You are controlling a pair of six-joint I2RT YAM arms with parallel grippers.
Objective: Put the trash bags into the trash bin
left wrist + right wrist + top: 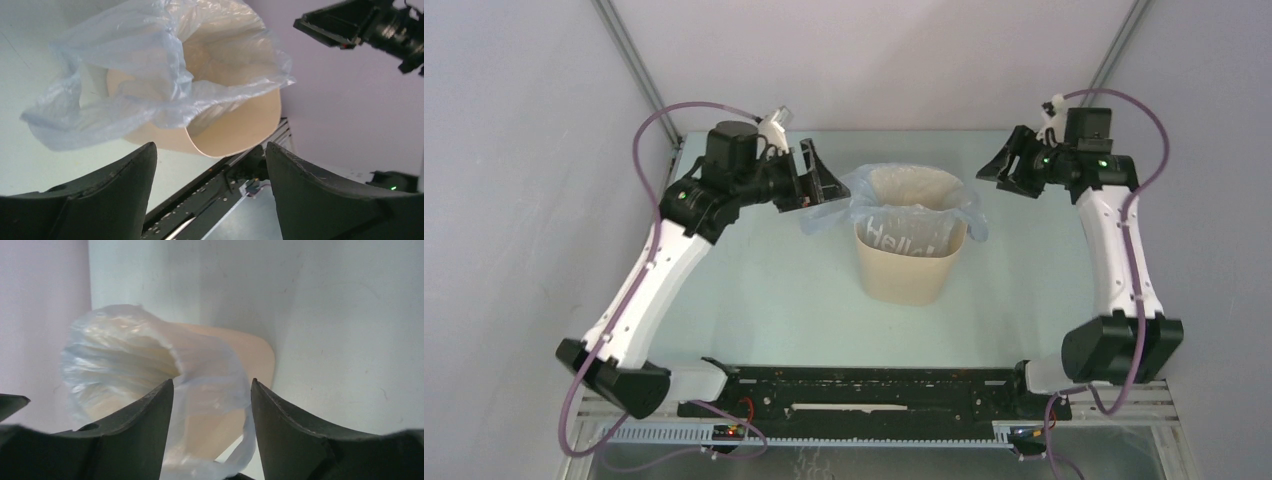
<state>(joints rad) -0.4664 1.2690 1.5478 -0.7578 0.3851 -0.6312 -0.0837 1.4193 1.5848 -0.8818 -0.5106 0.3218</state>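
The cream-beige trash bin (906,275) stands upright in the middle of the table. The pale-blue trash bag (879,192) lines its inside, its edge folded out over the rim with loose flaps hanging left and right. My left gripper (824,185) hovers open just left of the rim, above the left flap. In the left wrist view the bag (150,75) and bin (240,125) lie beyond the gripper (210,152), nothing between the jaws. My right gripper (991,172) is open, right of the bin. In its view the gripper (212,387) frames a hanging bag flap (210,405) against the bin (255,352).
A black rail (874,385) with both arm bases runs along the near table edge. Grey walls and two slanted metal posts (639,60) close the back. The pale-green table (764,290) surrounds the bin. White lettering (902,240) shows on the bag inside the bin.
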